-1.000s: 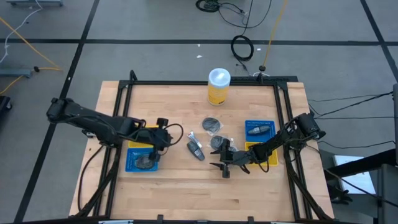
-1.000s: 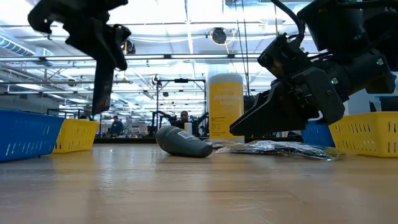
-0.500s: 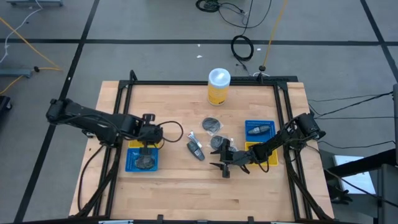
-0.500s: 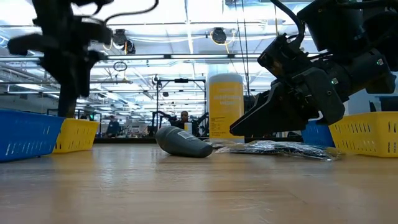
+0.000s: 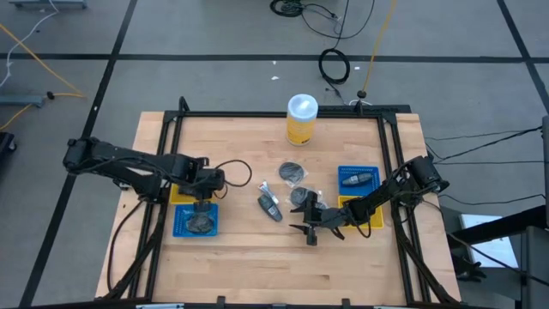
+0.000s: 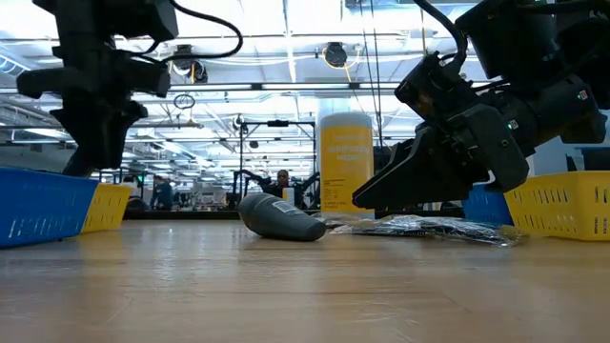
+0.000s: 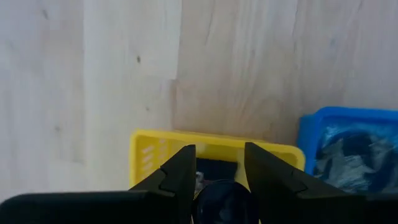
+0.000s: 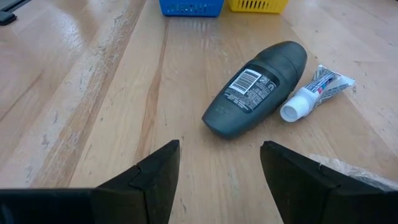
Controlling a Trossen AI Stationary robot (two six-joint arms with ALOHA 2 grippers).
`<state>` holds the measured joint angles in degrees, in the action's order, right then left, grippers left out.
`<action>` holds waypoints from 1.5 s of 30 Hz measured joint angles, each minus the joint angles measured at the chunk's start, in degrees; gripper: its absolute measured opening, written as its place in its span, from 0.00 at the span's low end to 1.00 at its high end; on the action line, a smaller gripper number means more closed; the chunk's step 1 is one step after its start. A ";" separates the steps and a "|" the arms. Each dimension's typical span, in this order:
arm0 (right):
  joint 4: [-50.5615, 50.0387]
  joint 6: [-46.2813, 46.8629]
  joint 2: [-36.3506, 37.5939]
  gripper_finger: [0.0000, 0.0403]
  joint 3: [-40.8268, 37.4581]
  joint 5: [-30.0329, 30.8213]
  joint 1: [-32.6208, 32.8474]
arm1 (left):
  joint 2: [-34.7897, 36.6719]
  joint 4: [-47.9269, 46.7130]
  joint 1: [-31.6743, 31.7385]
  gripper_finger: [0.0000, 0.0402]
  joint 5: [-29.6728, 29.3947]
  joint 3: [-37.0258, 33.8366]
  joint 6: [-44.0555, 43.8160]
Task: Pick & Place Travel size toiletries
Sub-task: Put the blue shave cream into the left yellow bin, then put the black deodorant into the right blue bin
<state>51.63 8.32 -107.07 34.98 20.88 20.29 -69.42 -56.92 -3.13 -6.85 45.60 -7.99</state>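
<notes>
My left gripper [image 5: 203, 192] hangs over the left yellow tray [image 7: 152, 152] and is part open above a dark round toiletry [image 7: 221, 198]. The left blue tray [image 5: 196, 221] beside it holds a bagged dark disc [image 7: 348, 155]. A dark-grey oblong stick [image 8: 255, 87] and a small white tube [image 8: 314, 90] lie flat on the table's middle [image 5: 270, 207]. Two bagged dark discs [image 5: 292, 172] [image 5: 300, 197] lie near them. My right gripper [image 8: 221, 149] is open and low over the wood, just near of the stick, touching nothing. My left gripper is not pinching the dark round toiletry [image 7: 221, 198] between its two fingers [image 7: 180, 171], which come from above, pointing down. The item lies in the yellow tray. The bottom edge of the left wrist view cuts off most of it.
A tall yellow canister with a white lid [image 5: 301, 118] stands by the far edge. On the right sit a blue tray [image 5: 358, 178] with an item inside and a yellow tray [image 5: 369, 215] under my right arm. A black frame [image 5: 257, 114] borders the table. Bare wood lies along the near edge.
My left gripper has moved toward the table's left edge, away from the middle items, and has turned to point down over the left trays. My right gripper has kept still.
</notes>
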 joint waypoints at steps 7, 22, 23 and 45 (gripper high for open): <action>0.27 0.00 0.00 0.54 0.00 0.00 0.00 | 0.02 -2.32 3.48 0.33 2.56 0.04 -7.89; 0.35 0.00 0.00 0.54 0.00 0.01 -0.04 | -8.22 -6.34 8.03 0.33 -0.73 0.09 -6.84; 0.34 0.00 0.00 0.54 0.00 0.02 -0.04 | -8.99 -6.37 8.03 0.33 -0.72 0.09 -6.33; -0.06 0.00 0.00 0.54 0.00 -0.02 -0.04 | -11.18 -5.56 7.88 0.33 -0.90 0.09 -3.78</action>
<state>51.57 8.32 -107.07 34.98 20.86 20.25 -80.60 -62.48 4.75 -7.75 45.69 -11.77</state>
